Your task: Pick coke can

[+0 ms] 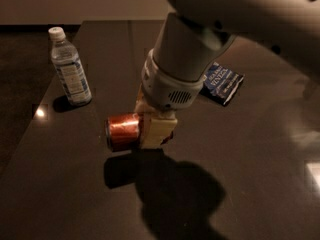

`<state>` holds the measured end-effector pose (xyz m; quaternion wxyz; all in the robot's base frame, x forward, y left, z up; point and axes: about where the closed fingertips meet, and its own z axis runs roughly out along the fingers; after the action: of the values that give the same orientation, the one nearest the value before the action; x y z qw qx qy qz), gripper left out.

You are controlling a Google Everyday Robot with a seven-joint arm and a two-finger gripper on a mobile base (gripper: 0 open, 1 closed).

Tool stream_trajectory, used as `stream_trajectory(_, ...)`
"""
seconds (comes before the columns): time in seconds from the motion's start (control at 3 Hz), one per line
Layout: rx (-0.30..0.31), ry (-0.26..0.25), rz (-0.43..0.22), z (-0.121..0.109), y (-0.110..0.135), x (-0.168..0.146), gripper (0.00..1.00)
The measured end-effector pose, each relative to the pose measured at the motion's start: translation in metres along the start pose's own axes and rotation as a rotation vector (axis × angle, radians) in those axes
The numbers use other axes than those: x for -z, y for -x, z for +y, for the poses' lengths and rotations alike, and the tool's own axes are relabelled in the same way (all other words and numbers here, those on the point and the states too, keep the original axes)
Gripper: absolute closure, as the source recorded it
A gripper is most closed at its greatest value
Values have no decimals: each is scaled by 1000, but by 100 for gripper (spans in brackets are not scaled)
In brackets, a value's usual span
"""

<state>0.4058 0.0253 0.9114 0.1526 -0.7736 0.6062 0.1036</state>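
The coke can (121, 130) is red with a silver end and lies on its side in my gripper (151, 132). The gripper's cream fingers (159, 129) are shut on the can's right part, and the can's left end sticks out. The can hangs a little above the dark table (60, 184); its shadow falls on the table just below it. My big grey arm comes down from the upper right and hides the can's right end.
A clear water bottle (70, 69) with a white cap stands upright at the left, near the table's left edge. A dark blue snack bag (223, 83) lies flat behind the arm on the right.
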Motion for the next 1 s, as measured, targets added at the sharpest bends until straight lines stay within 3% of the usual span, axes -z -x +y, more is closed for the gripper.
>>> stream_trajectory(1.0, 84, -100, -80, -7, 7, 89, 100)
